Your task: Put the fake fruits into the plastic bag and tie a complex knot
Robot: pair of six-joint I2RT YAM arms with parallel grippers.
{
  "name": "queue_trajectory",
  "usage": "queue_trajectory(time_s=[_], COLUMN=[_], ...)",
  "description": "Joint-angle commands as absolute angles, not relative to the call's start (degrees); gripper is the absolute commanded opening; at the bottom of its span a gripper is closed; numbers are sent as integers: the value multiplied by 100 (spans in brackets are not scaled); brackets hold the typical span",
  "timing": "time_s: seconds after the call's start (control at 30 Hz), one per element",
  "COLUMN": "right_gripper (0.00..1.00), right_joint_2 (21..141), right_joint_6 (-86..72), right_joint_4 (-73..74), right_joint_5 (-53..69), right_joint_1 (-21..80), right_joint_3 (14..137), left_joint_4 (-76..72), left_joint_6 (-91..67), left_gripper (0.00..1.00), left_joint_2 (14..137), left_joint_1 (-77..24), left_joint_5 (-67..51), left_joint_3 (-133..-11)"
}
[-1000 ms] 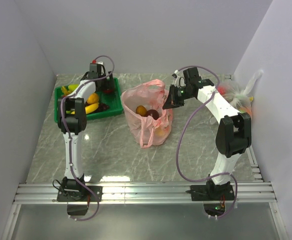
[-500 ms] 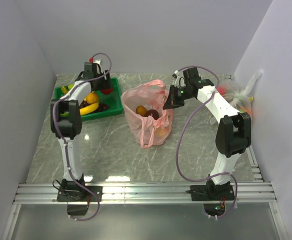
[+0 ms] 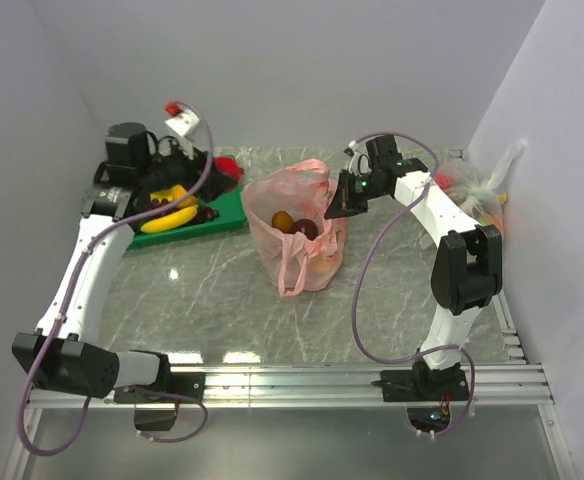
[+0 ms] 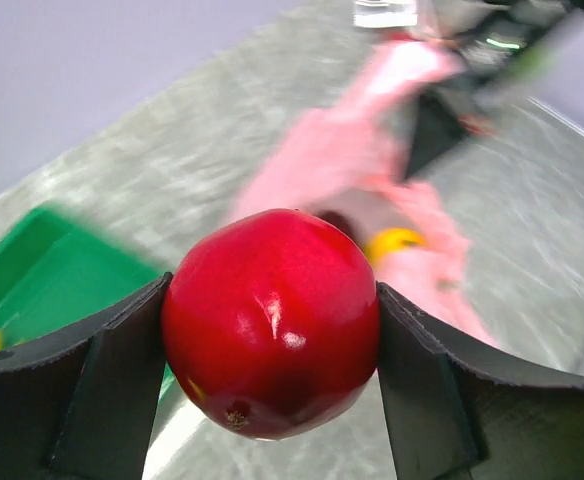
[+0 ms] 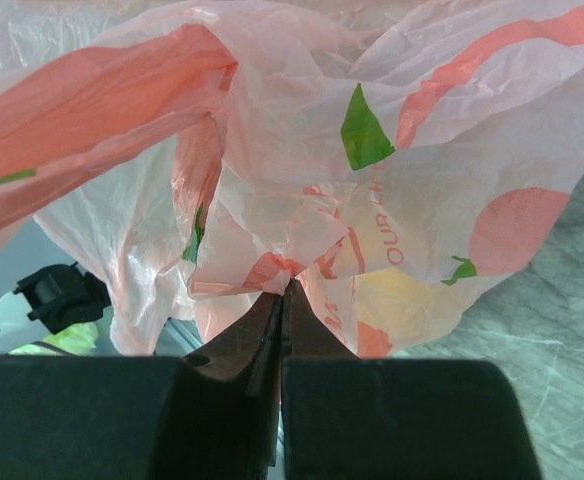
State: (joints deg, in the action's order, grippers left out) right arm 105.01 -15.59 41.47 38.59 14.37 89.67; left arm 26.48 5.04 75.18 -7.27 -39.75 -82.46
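Left gripper [image 4: 272,385] has its two dark fingers [image 4: 92,390] spread wide around a glossy red fruit [image 4: 270,335]. One pad presses on each side, so I read it as pinched and lifted clear of the table [image 3: 212,290]. On the overhead view I see this arm reaching into the upper left of the frame, with the red fruit at the right end of the green tray [image 3: 230,215]. A yellow banana [image 3: 172,215] lies in the tray just left of centre. The wrist picture behind the fruit is blurred; I can only make out green at lower left and pink toward the upper right.

My right gripper [image 5: 282,290] is pressed together, its tips nipping a small fold of the pink bag [image 5: 372,200]. From above, it sits right of centre in the frame at the bag's right rim, holding that edge up.

I see the bag standing on the table at the centre of the overhead frame, mouth open upward. An orange-yellow fruit [image 3: 283,220] and a dark red fruit [image 3: 307,228] lie inside, touching. One handle loop [image 3: 294,275] droops down the near side.

A clear bag [image 3: 477,190] with a white tufted top rests against the wall at the right edge.
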Motion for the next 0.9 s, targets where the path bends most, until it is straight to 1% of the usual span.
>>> queue_trajectory(time_s=[0.0,0.07,0.1,0.17,0.23,0.37,0.43,0.5,0.53,0.57,0.6,0.63,0.8,0.87], right_gripper=[0,0,0,0,0,0,0,0,0,0,0,0,0,0], right_joint_2=[10213,10169,10143,10073,10011,9984,10010,10037,10037,10046,10063,10063,10081,10081], right_joint_6=[-1635,-1652,-1661,-1670,-1652,-1538,-1512,-1520,-1521,-1521,-1521,-1521,-1538,-1538], right_joint_4=[4025,4017,4043,4052,4095,4227,4245,4245,4236,4245,4245,4245,4236,4228], right_joint_5=[4113,4183,4227,4245,4280,4271,4280,4280,4272,4280,4280,4280,4280,4280], right_joint_1=[1441,1441,1441,1441,1441,1450,1441,1441,1441,1441,1441,1441,1433,1433], right_joint_3=[9053,9053,9053,9053,9061,9070,9062,9070,9079,9105,9114,9123,9123,9114], left_joint_4=[2901,2690,2402,2146,1873,1530,1546,1652,1713,1818,1819,1785,1766,1802], left_joint_6=[888,870,757,581,317,44,-167,-211,-220,-237,-255,-229,-105,-254], left_gripper=[46,46,46,52,55,56,59,70,82,90,97,99,99,99], left_joint_2=[7559,7593,7646,7926,8181,8997,9394,9632,9772,9800,9791,9660,8835,8237], left_joint_1=[-1431,-2018,-2161,-2442,-2522,-2671,-2777,-2830,-2856,-2856,-2848,-2856,-2813,-2559], left_joint_5=[-4343,-3862,-3745,-3456,-3200,-2796,-2576,-2514,-2505,-2487,-2461,-2452,-2549,-2767], left_joint_3=[-7911,-7805,-7709,-7682,-7839,-8435,-8630,-8937,-9017,-9061,-9053,-8992,-8438,-8158])
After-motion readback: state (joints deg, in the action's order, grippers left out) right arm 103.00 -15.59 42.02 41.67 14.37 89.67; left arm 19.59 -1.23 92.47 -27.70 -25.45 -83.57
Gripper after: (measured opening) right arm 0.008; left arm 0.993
